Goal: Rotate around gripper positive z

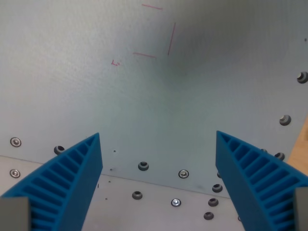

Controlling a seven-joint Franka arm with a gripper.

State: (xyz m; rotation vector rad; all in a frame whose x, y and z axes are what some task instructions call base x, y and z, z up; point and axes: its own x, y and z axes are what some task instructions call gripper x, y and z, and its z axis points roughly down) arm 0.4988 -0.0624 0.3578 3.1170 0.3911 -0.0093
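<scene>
My gripper (pixel 158 138) is open, with nothing between its two blue ribbed fingers. One finger (pixel 67 180) rises from the wrist view's lower left, the other (pixel 255 180) from its lower right. Below them lies a pale grey metal plate (pixel 144 96). Thin red marker lines (pixel 163 33) and a small red mark (pixel 115 62) are drawn on the plate near the top of the view.
Several screws and bolt holes (pixel 143 166) dot the plate along a seam between the fingers and at the lower edge. More bolts (pixel 302 77) sit at the right edge, where a strip of wooden surface (pixel 304 139) shows.
</scene>
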